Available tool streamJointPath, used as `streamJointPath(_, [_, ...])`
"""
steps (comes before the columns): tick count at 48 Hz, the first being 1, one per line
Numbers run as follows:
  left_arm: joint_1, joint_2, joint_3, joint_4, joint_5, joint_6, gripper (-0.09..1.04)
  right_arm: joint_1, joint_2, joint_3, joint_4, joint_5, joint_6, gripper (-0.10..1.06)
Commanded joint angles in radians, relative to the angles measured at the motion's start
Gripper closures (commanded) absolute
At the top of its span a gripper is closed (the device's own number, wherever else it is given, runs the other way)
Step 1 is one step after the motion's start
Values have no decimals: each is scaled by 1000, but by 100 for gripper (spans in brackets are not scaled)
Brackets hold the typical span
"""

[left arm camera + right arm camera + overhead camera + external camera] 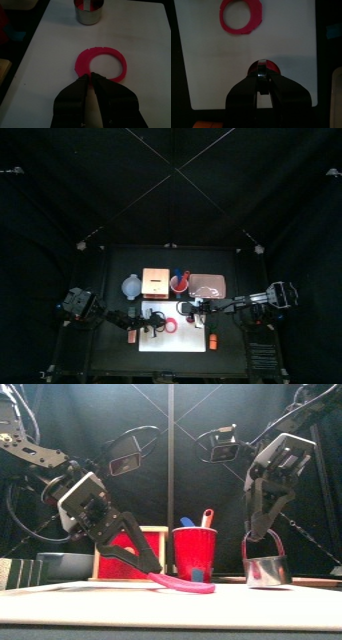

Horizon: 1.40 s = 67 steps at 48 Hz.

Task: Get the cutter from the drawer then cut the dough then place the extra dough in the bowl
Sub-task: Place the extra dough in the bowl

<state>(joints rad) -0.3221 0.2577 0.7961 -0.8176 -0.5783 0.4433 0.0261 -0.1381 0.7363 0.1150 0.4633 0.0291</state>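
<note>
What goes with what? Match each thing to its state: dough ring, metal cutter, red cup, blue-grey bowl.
Things:
1. dough ring
2. metal cutter
3. red cup
4. blue-grey bowl

States:
A. holds two toy knives
B. pinched at its edge by the left hand
C. stands beside the wooden box
D. gripped at its wire handle by the right hand

Pairs: 1-B, 2-D, 3-A, 4-C
</note>
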Motion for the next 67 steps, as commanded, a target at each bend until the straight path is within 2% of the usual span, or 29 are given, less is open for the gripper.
streamJointPath(1, [6,-31,-17,3,-8,3,36,8,-31,-15,-2,-8,3,37])
streamJointPath(9, [5,-48,-11,5,-8,5,36,11,-31,-25,0,-9,3,22])
streamJointPath(16, [6,-75,-5,6,-17,6,36,9,-31,-35,-5,-23,3,16])
streamJointPath(38, [46,-112,18,34,-40,6,34,5,-20,-43,-6,-107,2,16])
streamJointPath(43, [78,-106,5,34,-11,8,29,8,-15,-43,-20,-117,0,16])
streamJointPath(55, [115,-78,-37,71,130,35,7,11,-12,-40,-23,-138,2,16])
streamJointPath(67, [130,-43,-63,86,207,41,5,12,-11,-35,-20,-147,2,16])
